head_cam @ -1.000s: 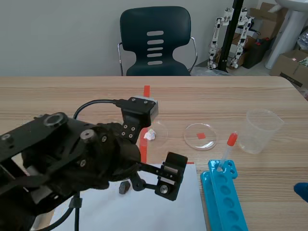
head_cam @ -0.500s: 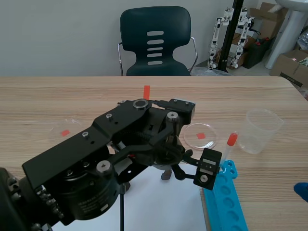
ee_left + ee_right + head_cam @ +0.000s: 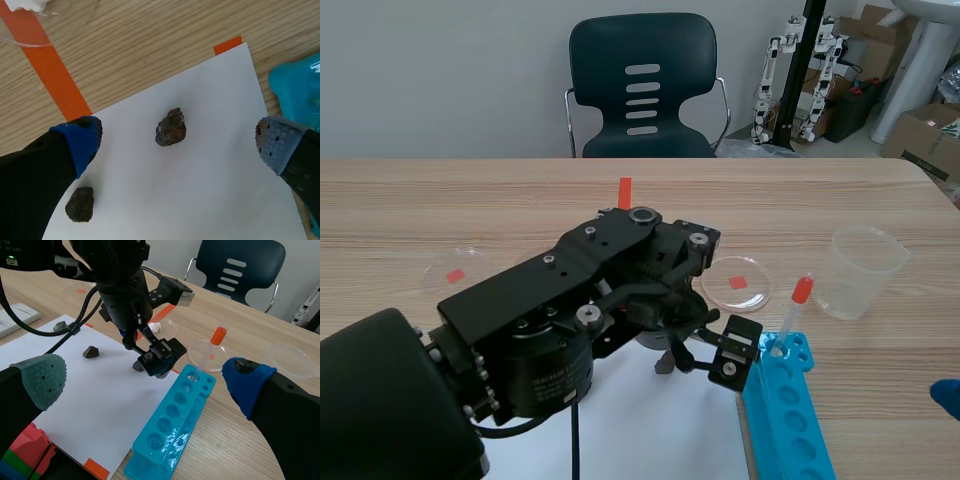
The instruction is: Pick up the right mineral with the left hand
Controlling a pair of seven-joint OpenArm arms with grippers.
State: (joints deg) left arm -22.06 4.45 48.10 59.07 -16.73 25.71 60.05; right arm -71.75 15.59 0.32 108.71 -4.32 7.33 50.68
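We judge the pick-up not yet made: the left gripper (image 3: 177,145) hangs over the sheet with jaws wide, holding nothing. Closure and lift are left. Nearest, a second lump (image 3: 80,204), dark and rough, lies beside one finger. The right mineral (image 3: 171,127), a dark brown, angular, pitted stone, lies untouched on the smooth white paper sheet (image 3: 215,190), between the fingers. Beyond runs the grained wooden table (image 3: 150,40). The right gripper (image 3: 142,377) is likewise wide and empty.
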